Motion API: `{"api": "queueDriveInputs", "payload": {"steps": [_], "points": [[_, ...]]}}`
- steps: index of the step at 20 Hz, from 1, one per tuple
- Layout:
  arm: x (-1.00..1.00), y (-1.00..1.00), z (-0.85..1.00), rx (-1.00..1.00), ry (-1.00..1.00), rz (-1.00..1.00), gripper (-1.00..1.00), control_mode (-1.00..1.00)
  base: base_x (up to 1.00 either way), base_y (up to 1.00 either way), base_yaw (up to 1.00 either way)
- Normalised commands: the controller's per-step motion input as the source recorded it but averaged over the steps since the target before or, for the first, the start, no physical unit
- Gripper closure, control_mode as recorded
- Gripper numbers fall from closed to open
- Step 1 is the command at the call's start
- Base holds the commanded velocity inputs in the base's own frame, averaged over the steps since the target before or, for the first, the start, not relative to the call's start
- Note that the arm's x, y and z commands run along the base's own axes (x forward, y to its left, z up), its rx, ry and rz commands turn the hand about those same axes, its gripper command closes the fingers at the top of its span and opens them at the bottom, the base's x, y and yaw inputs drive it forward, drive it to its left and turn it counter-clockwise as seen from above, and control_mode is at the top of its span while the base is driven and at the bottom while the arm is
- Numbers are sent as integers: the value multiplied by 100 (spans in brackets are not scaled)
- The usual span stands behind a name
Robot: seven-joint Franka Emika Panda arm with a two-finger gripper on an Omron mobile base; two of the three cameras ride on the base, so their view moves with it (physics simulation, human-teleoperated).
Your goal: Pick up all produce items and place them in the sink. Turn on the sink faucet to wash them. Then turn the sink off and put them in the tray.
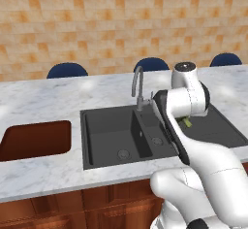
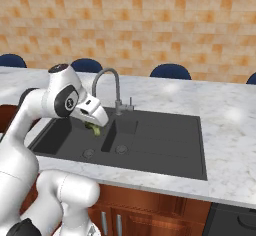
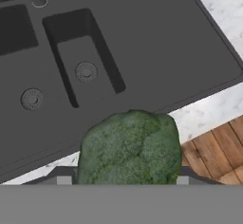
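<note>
My gripper [image 2: 95, 124] is shut on a green lumpy broccoli piece [image 2: 93, 128], which also peeks out beside the arm [image 1: 185, 122] and looms large in the hand view [image 3: 128, 147]. I hold it in the air over the dark charcoal double-basin sink [image 1: 86, 140], near the narrow basin [image 3: 88, 71] and the front rim. The wide basin [image 1: 109, 133] lies to the left. The grey gooseneck faucet [image 1: 138, 85] stands behind the basins, its spout [image 2: 112, 77] arching just beyond my hand. The reddish-brown tray [image 1: 34, 139] sits set into the counter left of the sink.
White marble counter [image 1: 48, 172] surrounds the sink, with a flat drainboard [image 2: 165, 142] on its right part. Blue chair backs [image 1: 67, 70] line the counter's far side before a tiled wall. Wooden floor [image 3: 213, 152] shows below the counter's front edge.
</note>
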Motion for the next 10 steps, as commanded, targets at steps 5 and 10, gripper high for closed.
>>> {"api": "queueDriveInputs", "payload": {"steps": [5,10], "points": [[-9,66,-2,-5,0,14,100,-100,0,0,0],[-4,65,-1,-4,0,14,100,-100,0,0,0]]}}
